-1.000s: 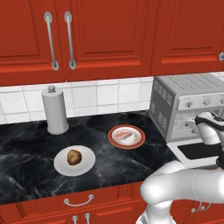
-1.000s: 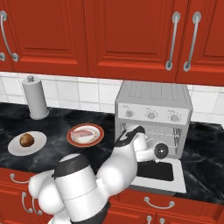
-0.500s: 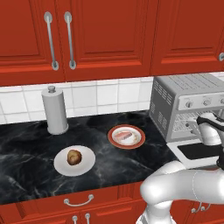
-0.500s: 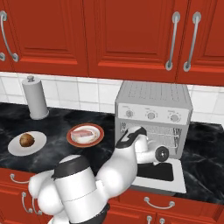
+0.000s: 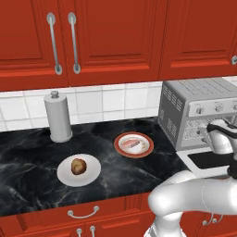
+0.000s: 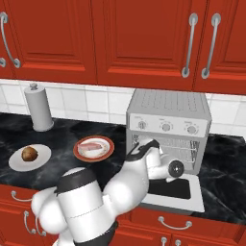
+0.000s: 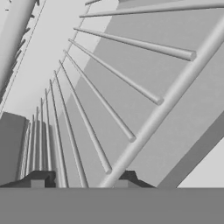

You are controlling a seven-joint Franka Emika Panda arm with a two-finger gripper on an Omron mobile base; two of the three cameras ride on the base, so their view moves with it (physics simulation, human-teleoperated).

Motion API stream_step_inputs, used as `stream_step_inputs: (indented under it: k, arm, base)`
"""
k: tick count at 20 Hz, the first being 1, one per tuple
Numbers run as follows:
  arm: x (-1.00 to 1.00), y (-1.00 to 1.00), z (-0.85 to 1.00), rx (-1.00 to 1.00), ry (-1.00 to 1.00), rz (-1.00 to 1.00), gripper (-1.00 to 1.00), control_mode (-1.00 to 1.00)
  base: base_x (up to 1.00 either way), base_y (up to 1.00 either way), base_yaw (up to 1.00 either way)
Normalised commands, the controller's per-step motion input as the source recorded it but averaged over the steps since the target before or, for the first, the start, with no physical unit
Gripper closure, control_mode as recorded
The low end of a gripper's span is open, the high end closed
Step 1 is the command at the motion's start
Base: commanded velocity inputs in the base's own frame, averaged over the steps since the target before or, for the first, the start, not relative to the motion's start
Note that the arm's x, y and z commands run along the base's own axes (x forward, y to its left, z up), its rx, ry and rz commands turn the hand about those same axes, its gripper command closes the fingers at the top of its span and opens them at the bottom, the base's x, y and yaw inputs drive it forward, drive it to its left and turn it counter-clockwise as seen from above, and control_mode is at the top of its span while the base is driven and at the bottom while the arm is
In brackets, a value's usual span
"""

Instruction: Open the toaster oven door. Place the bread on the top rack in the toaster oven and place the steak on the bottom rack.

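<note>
Two wire shelves show inside the toaster oven (image 6: 168, 126), whose door (image 6: 172, 191) hangs folded down flat in front of the open cavity at the counter's edge. The hand view looks closely along thin grey bars of a rack (image 7: 113, 87), but I cannot tell whether it is the upper or the lower one. The gripper (image 7: 83, 178) sits right at these bars, its two dark fingertips (image 7: 41, 178) apart with several bars rising between them; whether they pinch a bar or merely straddle it cannot be told. From the right base camera the white arm (image 6: 120, 180) reaches into the oven mouth. The steak (image 5: 132, 143) lies on a red-rimmed plate (image 5: 146, 147) on the black marble counter (image 5: 28, 152), left of the oven and near it. The bread (image 5: 78, 165) rests on a white plate (image 5: 92, 172) farther left, well apart from the oven. A paper towel roll (image 5: 57, 118) stands upright by the tiled wall, beneath red cabinets (image 5: 115, 37)
</note>
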Motion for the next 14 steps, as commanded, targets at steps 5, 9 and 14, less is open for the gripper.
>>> stream_step_inputs:
  k: [5, 9, 14]
  arm:
    - [-0.38, -0.21, -0.61, 0.00, 0.07, -0.06, 1.00, -1.00]
    - [-0.45, -0.24, -0.67, 0.00, 0.05, -0.05, 1.00, -1.00]
    - [-0.54, -0.23, -0.70, 0.02, 0.02, -0.03, 1.00, -1.00]
  base:
    - [0.00, 0.00, 0.00]
    - [0.00, 0.00, 0.00]
    - [0.00, 0.00, 0.00]
